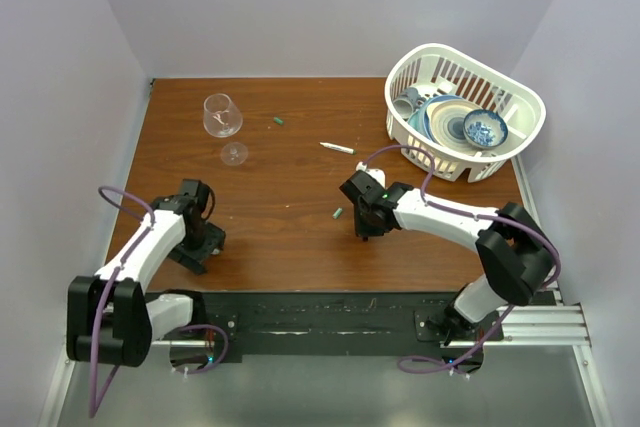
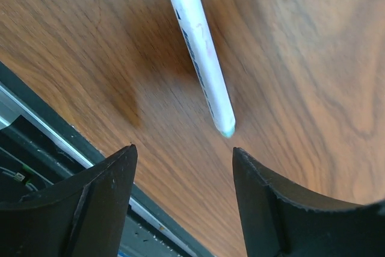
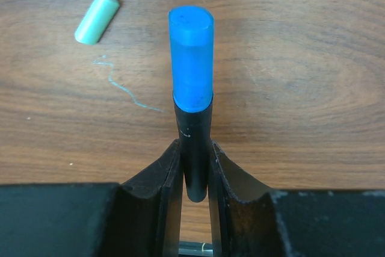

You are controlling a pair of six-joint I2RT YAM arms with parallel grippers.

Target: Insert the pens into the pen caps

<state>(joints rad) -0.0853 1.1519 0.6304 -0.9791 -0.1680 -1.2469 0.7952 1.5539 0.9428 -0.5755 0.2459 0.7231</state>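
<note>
My right gripper is shut on the black marker, which has the bright blue cap fitted on its far end. It holds the marker just above the table. A green cap lies just left of it. My left gripper is open and empty near the table's front edge. A white pen with a green tip lies on the wood just ahead of its jaws. A second white pen and a second green cap lie further back.
A wine glass stands at the back left. A white dish rack with bowls and plates stands at the back right. The black mounting rail runs along the table's near edge. A thin green ink mark is on the wood.
</note>
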